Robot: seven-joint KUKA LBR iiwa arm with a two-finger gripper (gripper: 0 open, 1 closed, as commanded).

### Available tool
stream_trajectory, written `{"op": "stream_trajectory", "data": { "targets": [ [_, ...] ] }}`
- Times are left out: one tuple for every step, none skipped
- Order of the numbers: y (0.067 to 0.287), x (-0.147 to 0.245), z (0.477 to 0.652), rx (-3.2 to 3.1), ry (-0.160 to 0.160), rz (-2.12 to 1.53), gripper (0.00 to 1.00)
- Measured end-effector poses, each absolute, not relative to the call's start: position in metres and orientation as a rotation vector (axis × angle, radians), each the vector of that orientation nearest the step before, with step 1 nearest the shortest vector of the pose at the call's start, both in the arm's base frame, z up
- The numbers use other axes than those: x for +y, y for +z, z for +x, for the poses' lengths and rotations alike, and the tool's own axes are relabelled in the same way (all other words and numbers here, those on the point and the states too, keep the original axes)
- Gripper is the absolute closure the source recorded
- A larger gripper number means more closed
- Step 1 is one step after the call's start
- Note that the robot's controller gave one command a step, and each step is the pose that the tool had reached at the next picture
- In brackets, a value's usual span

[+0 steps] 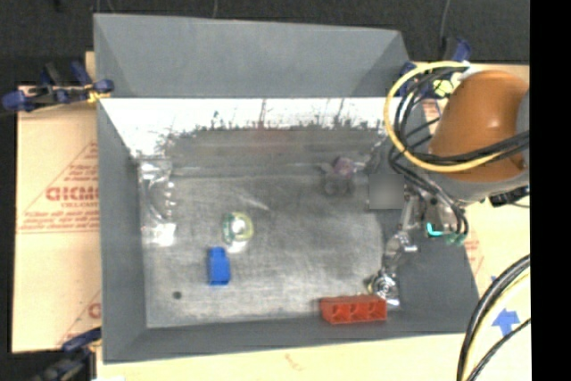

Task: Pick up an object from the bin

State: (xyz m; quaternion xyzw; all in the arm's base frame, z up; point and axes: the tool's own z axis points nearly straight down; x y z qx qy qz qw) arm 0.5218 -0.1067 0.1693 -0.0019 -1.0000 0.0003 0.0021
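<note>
Gripper (385, 285) hangs at the bin's (120, 236) lower right corner, just beside a red brick (354, 310). Whether it is open or closed cannot be told.

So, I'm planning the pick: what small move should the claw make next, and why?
Probably nudge toward the middle of the red rectangular plastic brick: the claw sits at its right end, by the grey metal bin's right wall, off centre for a grasp.

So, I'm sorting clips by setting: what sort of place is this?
Probably a robotics lab's grasping test station: a grey metal bin holds loose things such as a blue block and a red brick, and a robot arm's gripper hangs by the brick.
</note>
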Motion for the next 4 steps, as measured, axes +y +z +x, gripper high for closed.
{"op": "stream_trajectory", "data": {
  "targets": [
    [0.074,-0.146,0.487,-3.073,0.007,0.716,0.0],
    [0.076,-0.147,0.489,-3.076,0.013,0.724,1.0],
    [0.288,-0.151,0.482,-3.053,0.01,0.78,1.0],
    [0.31,-0.141,0.501,-2.875,0.005,1.28,1.0]
  ]
}}
